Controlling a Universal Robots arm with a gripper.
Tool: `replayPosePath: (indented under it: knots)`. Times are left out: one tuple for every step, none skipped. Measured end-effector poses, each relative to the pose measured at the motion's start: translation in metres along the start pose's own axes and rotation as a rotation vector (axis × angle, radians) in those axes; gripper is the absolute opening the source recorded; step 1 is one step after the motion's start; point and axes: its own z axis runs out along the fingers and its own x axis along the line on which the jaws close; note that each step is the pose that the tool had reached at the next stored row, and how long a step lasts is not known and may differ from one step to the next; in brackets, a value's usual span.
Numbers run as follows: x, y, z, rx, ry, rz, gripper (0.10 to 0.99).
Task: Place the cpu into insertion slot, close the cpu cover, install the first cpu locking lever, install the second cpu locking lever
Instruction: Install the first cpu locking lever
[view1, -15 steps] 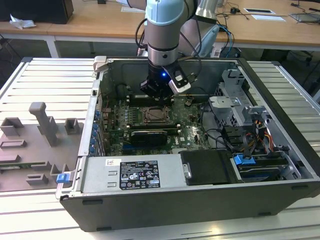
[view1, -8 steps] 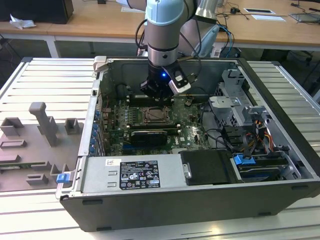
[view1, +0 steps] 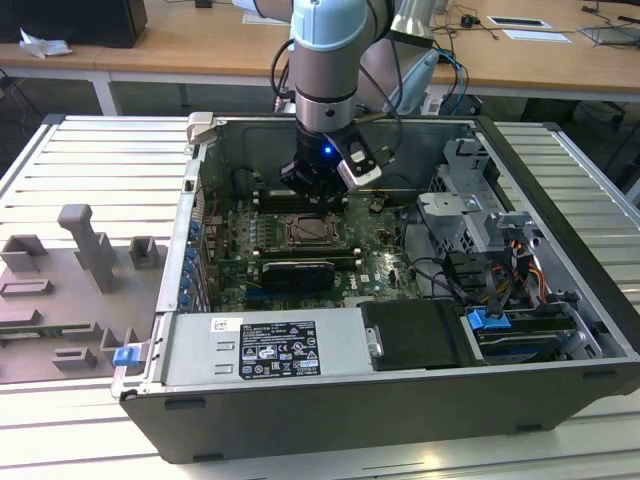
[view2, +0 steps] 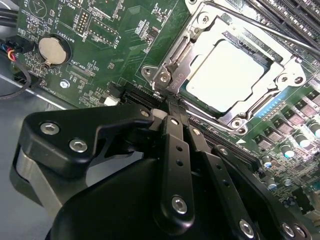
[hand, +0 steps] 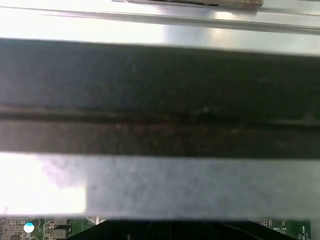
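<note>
In the second wrist view the cpu (view2: 227, 75) lies in the socket with its pale top showing. The silvery cpu cover (view2: 282, 67) lies flat around it. A metal locking lever (view2: 176, 54) runs along the socket's side, ending at the corner by my fingertips. My gripper (view2: 169, 100) is shut, its black fingers (view2: 175, 145) pressed together with nothing visible between them, the tips at that corner. In the exterior view the gripper (view1: 315, 188) hangs just behind the insertion slot (view1: 318, 232) on the green motherboard (view1: 380, 250).
Long memory slots (view2: 295, 15) and a coin battery (view2: 50, 50) flank the socket. The open case holds a power supply (view1: 262, 347), loose cables (view1: 450, 270) and a drive cage (view1: 470, 210). The first wrist view faces a dark case wall (hand: 160, 100). A grey fixture (view1: 90, 250) lies outside.
</note>
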Motion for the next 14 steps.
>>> replayPosePath:
  knots:
    - [-0.0001, 0.0001, -0.0007, 0.0, 0.0001, 0.0, 0.106]
    - [-0.0001, 0.0001, -0.0018, 0.001, 0.0005, 0.0, 0.106]
    - [-0.0002, 0.0002, -0.0026, 0.001, 0.0005, 0.0, 0.106]
    - [-0.0004, 0.0001, -0.0026, 0.001, 0.0005, 0.0, 0.106]
    - [-0.0004, 0.0, -0.0025, 0.001, 0.0006, 0.0, 0.106]
    - [-0.0004, 0.0, -0.0021, 0.001, 0.0005, 0.0, 0.106]
    - [-0.0004, -0.0001, -0.0016, 0.002, 0.0007, 0.0, 0.106]
    - [-0.0004, -0.0001, -0.0012, 0.002, 0.0007, 0.0, 0.106]
    - [-0.0004, -0.0002, -0.0007, 0.003, 0.0007, 0.0, 0.106]
    - [-0.0004, -0.0002, -0.0003, 0.004, 0.0008, 0.0, 0.106]
    - [-0.0004, -0.0003, 0.0, 0.004, 0.0009, 0.0, 0.106]
    - [-0.0004, -0.0003, 0.0002, 0.005, 0.0011, 0.0, 0.106]
    - [-0.0003, -0.0004, 0.0003, 0.006, 0.0011, 0.0, 0.106]
    - [-0.0003, -0.0004, 0.0005, 0.007, 0.0011, 0.0, 0.106]
